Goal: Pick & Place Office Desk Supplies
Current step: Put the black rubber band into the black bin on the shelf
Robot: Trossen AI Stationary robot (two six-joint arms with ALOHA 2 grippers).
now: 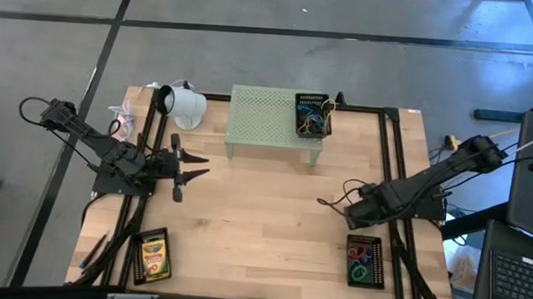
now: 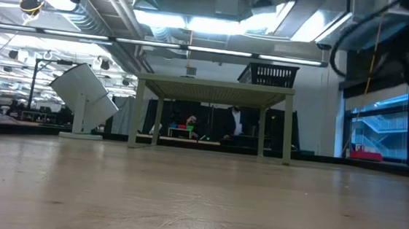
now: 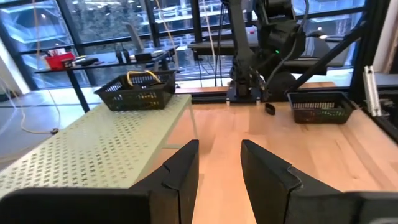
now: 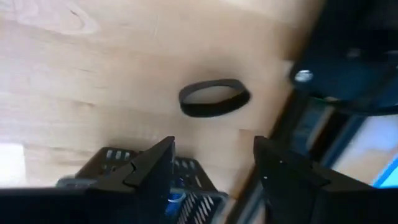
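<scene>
Above the black band, right gripper [image 4: 214, 165] hangs open.

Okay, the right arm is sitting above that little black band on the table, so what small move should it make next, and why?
Probably lower the right gripper straight down onto the black band. Its fingers stand open with nothing between them, and the band lies flat on the bare wood just ahead of them, beside the black tray.

A yellow-and-green crayon box [image 1: 154, 255] lies flat in a black tray at the table's near left corner. Red, green and blue rubber-band loops [image 1: 363, 261] sit in a black basket near right. A black loop [image 4: 214, 98] lies flat on the bare wood beside that basket.
</scene>
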